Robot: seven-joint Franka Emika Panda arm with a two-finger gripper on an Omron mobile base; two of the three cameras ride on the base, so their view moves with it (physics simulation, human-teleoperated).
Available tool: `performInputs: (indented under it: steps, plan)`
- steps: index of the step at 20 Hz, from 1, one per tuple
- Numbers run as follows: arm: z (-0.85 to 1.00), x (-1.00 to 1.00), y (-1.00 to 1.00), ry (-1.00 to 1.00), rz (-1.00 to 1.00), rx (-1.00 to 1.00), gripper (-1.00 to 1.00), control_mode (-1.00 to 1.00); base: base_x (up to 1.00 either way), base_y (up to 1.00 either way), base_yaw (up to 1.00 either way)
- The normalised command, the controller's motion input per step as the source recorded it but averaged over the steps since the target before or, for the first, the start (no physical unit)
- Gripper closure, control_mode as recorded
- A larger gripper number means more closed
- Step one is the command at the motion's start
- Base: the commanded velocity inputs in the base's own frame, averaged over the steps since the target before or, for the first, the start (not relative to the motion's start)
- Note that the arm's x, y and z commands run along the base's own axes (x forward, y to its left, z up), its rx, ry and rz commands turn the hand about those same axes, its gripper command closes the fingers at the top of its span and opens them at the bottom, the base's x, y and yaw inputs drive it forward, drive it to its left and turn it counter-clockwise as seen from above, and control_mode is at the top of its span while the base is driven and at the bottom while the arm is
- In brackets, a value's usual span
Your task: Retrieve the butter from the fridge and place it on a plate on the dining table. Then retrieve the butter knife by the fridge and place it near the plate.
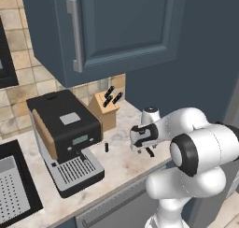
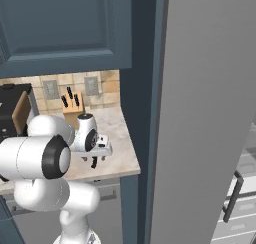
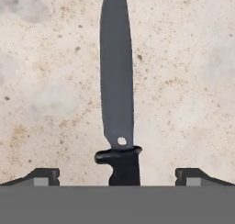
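In the hand view the gripper (image 3: pixel 117 177) is wide open, one tip at 8 o'clock and one at 4 o'clock. The butter knife (image 3: pixel 117 81) lies flat on the counter (image 3: pixel 41 81) right between them, handle at 6 o'clock, blade pointing to 12. It probably sits just below the tips.

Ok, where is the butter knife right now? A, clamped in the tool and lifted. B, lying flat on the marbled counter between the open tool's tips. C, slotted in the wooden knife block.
B: the butter knife lies flat on the counter, with the tool open around its handle.
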Motion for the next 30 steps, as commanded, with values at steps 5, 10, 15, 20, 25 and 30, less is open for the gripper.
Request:
performInputs:
  steps: [5, 10, 15, 20, 25, 30]
  plan:
    - [-0.11, 0.0, 0.0, 0.0, -0.01, 0.0, 1.0, -1.0, 0.0, 0.0, 0.0]
    - [-0.12, 0.0, 0.0, 0.0, 0.0, 0.0, 1.0, -1.0, 0.0, 0.0, 0.0]
    - [-0.12, 0.0, 0.0, 0.0, 0.0, 0.0, 1.0, -1.0, 0.0, 0.0, 0.0]
    - [-0.2, 0.0, 0.0, 0.0, 0.0, 0.0, 1.0, -1.0, 0.0, 0.0, 0.0]
    - [-0.03, 0.0, 0.0, 0.0, 0.0, 0.0, 1.0, -1.0, 0.0, 0.0, 0.0]
    - [0.56, 0.0, 0.0, 0.0, 0.0, 0.03, 1.0, -1.0, 0.0, 0.0, 0.0]
